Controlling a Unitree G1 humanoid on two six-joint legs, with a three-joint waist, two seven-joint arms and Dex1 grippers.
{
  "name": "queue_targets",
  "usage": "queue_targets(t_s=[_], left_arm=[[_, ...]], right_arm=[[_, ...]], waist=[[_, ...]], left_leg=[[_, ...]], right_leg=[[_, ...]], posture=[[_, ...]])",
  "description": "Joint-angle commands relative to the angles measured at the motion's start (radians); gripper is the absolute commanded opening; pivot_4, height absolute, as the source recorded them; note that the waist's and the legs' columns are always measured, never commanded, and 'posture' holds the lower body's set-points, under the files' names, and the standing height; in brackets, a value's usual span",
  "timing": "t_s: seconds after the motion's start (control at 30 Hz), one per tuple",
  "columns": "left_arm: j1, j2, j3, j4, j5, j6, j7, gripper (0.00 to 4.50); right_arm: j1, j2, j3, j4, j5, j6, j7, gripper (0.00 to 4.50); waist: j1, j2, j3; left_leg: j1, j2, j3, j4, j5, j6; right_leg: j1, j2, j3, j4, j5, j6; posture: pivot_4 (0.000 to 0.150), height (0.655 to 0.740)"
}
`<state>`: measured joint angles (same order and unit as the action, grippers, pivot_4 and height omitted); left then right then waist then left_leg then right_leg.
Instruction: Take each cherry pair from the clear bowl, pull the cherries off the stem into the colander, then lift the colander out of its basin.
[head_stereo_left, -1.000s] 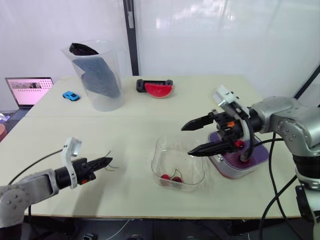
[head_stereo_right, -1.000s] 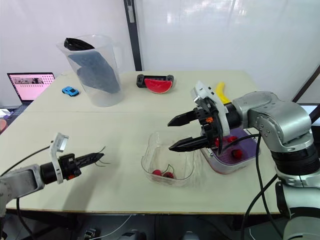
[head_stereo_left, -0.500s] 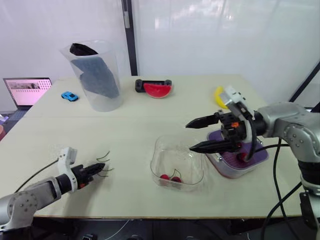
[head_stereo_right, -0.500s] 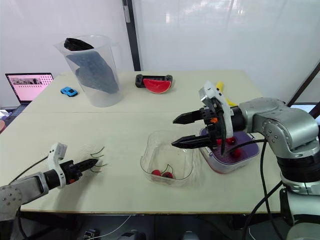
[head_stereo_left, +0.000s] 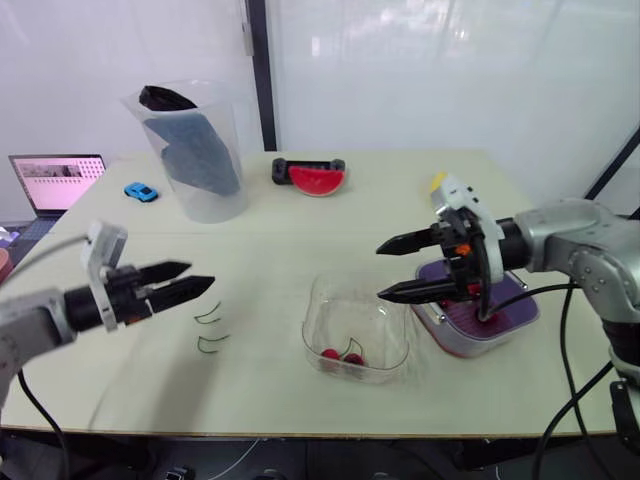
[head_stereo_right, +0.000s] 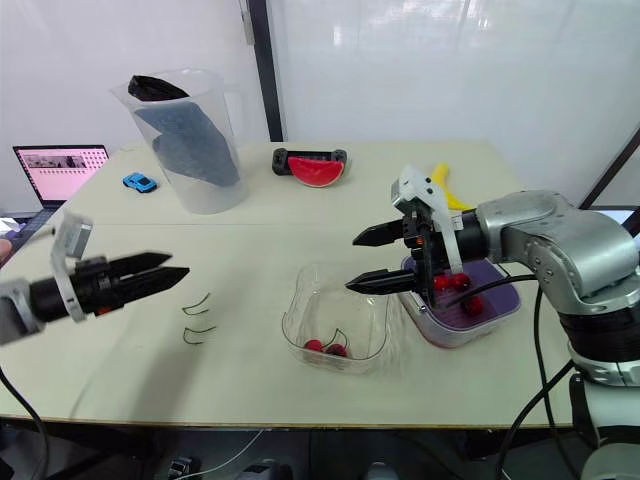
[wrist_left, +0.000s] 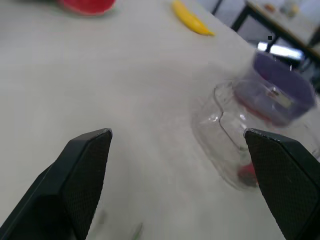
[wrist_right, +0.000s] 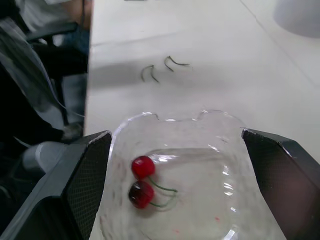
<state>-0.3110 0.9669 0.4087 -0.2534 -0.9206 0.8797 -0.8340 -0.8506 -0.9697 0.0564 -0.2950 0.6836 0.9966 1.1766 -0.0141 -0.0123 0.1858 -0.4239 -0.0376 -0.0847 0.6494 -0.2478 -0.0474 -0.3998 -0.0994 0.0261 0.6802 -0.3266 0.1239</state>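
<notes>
1. One cherry pair (wrist_right: 142, 181) lies in the clear bowl (head_stereo_left: 318, 297), near the table's (head_stereo_left: 300, 230) front edge, about mid-width.
2. Colander (head_stereo_right: 495, 292) sits in its basin (head_stereo_right: 445, 332) touching the bowl's right side, near the table's right edge. A few loose cherries (head_stereo_right: 455, 283) are inside it.
3. Two bare stems (head_stereo_left: 210, 330) lie on the table left of the bowl.
4. Right gripper (head_stereo_left: 380, 272) hovers over the bowl's right rim, jaws wide apart, empty.
5. Left gripper (head_stereo_left: 200, 276) hangs above the table's left side, near the stems, jaws apart, empty.
6. Step, as I judge it: between pairs, with the last pair to fetch.
7. Next move calls for a gripper to dip into the bowl, pinch the pair by stem or fruit, and carry it over the colander for the other to pull. Colander lift not yet due.
</notes>
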Motion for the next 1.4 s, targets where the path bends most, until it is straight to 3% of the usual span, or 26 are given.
queue_targets(t_s=[0.03,0.17,0.3,0.53,0.8,1.3,1.4], left_arm=[[-0.084,0.037,-0.131,-0.003,0.129,-0.142,-0.115,4.42],[-0.133,0.012,-0.271,-0.025,0.273,-0.312,-0.190,4.42],[-0.139,-0.028,-0.314,-0.045,0.275,-0.354,-0.255,4.42],[-0.064,-0.088,-0.276,-0.077,0.286,-0.553,-0.368,4.42],[0.046,-0.123,-0.252,-0.138,0.317,-0.600,-0.315,4.42],[0.115,-0.092,-0.211,-0.155,0.343,-0.600,-0.293,4.42],[0.129,-0.085,-0.205,-0.154,0.360,-0.615,-0.299,4.50]], right_arm=[[0.003,-0.035,-0.034,-0.079,-0.019,-0.019,-0.035,4.50],[0.031,-0.071,-0.050,-0.148,-0.044,-0.023,-0.085,4.50],[-0.012,-0.115,-0.011,-0.183,-0.055,-0.009,-0.073,4.50],[-0.302,-0.079,0.323,-0.118,-0.130,0.048,0.137,4.50],[-0.350,0.040,0.656,0.042,-0.528,-0.247,0.169,4.50],[-0.230,0.180,0.693,0.140,-0.656,-0.386,0.313,4.50],[-0.194,0.211,0.702,0.155,-0.681,-0.400,0.302,3.55]], waist=[[-0.001,0.000,0.000],[-0.005,0.000,0.000],[-0.006,0.000,0.000],[-0.010,0.001,0.001],[-0.006,0.001,0.001],[-0.006,0.001,0.001],[-0.008,0.000,0.001]], left_leg=[[0.000,0.000,0.000,0.000,0.000,0.000],[0.000,0.000,0.000,-0.001,0.000,0.000],[-0.001,0.000,0.000,-0.001,0.000,0.000],[-0.001,0.001,0.000,-0.001,0.000,0.000],[-0.002,0.000,0.000,0.001,0.000,0.000],[-0.002,0.000,0.000,0.001,0.000,0.000],[-0.001,0.000,0.000,0.001,0.000,0.000]], right_leg=[[0.000,0.001,0.000,0.000,0.000,0.000],[0.000,0.001,0.000,0.000,0.000,0.000],[-0.001,0.001,0.000,0.000,0.000,0.000],[-0.002,0.002,0.000,0.000,0.000,0.000],[-0.002,0.002,0.000,0.001,0.000,0.000],[-0.003,0.002,0.000,0.002,0.000,0.000],[-0.003,0.002,0.000,0.002,0.000,0.000]], posture=[[0.150,0.7400],[0.150,0.7400],[0.150,0.7400],[0.150,0.7400],[0.150,0.7400],[0.150,0.7400],[0.150,0.7400]])
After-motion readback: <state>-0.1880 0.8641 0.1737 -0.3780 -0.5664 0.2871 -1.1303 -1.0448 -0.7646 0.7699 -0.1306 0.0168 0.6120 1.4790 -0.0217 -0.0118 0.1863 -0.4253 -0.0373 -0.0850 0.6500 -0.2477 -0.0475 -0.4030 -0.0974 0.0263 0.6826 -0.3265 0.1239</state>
